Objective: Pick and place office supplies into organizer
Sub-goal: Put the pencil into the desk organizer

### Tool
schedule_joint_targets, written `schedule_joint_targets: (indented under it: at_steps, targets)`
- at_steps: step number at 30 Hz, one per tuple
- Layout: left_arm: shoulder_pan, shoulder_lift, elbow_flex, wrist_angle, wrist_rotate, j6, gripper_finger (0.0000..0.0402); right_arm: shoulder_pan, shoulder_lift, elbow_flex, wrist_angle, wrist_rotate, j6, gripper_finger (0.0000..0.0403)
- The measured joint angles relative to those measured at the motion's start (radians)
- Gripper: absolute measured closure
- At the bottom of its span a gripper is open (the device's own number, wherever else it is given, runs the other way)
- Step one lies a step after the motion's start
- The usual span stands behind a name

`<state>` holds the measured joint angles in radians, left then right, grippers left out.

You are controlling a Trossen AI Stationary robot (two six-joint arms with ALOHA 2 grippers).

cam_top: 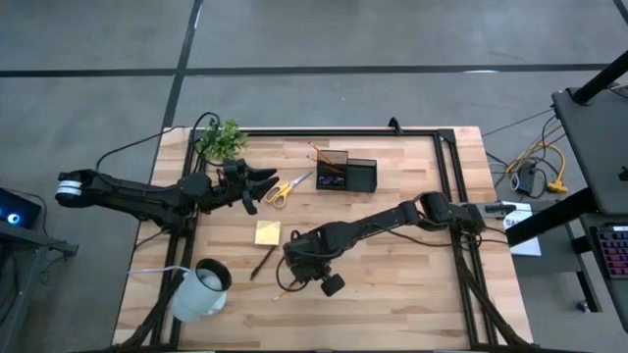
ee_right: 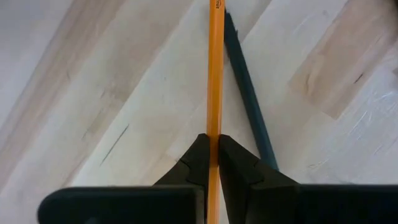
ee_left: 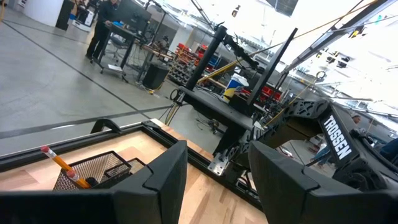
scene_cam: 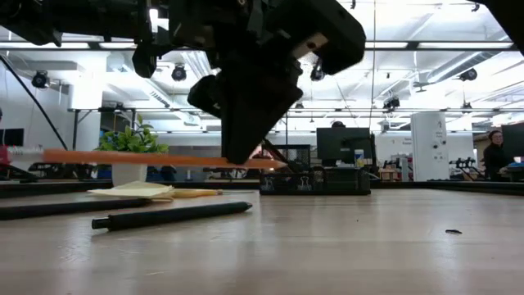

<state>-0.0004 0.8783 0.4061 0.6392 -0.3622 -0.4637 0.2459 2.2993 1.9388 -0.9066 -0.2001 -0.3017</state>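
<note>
Right claw [ee_right: 213, 149] pinching orange pencil [ee_right: 215, 74], lifted level just above bench [cam_top: 412, 284] beside dark pen [scene_cam: 172, 215]. Pick step apparently done; next, carry to black organizer [cam_top: 346, 175] at far edge. Left claw [ee_left: 214, 180] spread, waiting near scissors [cam_top: 285, 188].

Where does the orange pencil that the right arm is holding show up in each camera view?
High view: orange pencil barely visible under the right gripper, low centre.
Low view: level bar at left, lifted off the table, pinched by the gripper.
Left wrist view: not in it; the one there stands in the organizer.
Right wrist view: vertical line at centre.
Shared landmark: the dark pen beside it.
</note>
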Motion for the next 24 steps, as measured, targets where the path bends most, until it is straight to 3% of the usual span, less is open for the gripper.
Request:
schedule_joint_targets:
  at_steps: [12, 24]
  targets:
    - [0.0, -0.022, 0.0, 0.006, 0.0, 0.007, 0.0244, -0.001, -0.051, 0.053, -0.01, -0.001, 0.065, 0.0392]
    - [0.0, -0.079, 0.0, 0.005, 0.0, 0.066, 0.0244, -0.002, -0.151, 0.049, -0.005, 0.122, 0.188, 0.0392]
